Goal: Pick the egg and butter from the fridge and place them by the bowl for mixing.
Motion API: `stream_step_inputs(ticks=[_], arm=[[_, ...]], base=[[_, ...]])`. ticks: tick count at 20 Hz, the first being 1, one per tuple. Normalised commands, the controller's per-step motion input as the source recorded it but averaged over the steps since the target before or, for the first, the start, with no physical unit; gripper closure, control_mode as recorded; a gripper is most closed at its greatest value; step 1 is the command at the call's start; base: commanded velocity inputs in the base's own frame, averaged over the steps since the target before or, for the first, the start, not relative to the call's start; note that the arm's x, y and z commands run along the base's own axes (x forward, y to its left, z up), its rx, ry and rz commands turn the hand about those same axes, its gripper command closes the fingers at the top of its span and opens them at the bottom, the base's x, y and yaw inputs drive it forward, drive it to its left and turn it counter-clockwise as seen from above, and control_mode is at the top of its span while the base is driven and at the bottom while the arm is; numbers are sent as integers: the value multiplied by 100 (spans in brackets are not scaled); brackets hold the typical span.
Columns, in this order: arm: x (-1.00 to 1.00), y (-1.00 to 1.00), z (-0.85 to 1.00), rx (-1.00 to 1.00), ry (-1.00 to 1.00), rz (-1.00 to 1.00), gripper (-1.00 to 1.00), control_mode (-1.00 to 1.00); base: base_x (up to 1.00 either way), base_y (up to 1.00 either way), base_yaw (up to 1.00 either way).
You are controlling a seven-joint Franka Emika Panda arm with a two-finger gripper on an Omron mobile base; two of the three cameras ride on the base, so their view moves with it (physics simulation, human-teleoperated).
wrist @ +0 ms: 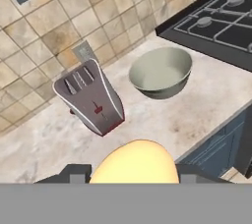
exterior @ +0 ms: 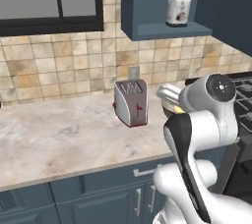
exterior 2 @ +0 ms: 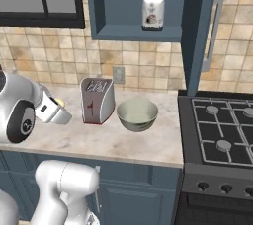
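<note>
Over the pale stone counter (wrist: 44, 134) now, stove (exterior 2: 222, 135) off to the side, toaster (wrist: 91, 100) and bowl (wrist: 161, 73) ahead, and the claw (wrist: 134, 176) clamped on the egg (wrist: 134, 164) should lower it gently onto bare marble just beside the bowl, opening only once it rests

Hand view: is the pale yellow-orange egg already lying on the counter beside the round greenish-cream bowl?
No, the pale yellow-orange egg sits between the fingers, apart from the bowl.

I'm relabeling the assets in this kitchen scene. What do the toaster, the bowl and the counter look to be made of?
Toaster: brushed metal, going by its silver sheen. Bowl: probably glazed ceramic, smooth pale cream-green. Counter: polished stone, likely marble, beige with mottled veins.
</note>
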Motion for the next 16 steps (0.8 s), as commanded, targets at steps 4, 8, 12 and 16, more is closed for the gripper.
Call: stream_step_inputs(ticks=[4,8,12,16], arm=[[0,-11,-37,16,40,5,100,-100],[0,-15,-33,18,43,13,100,-100],[0,0,-3,-1,0,0,100,-100],[2,1,-51,-10,8,0,100,-100]], base=[[0,0,0],[0,0,0],[0,0,0],[0,0,0]])
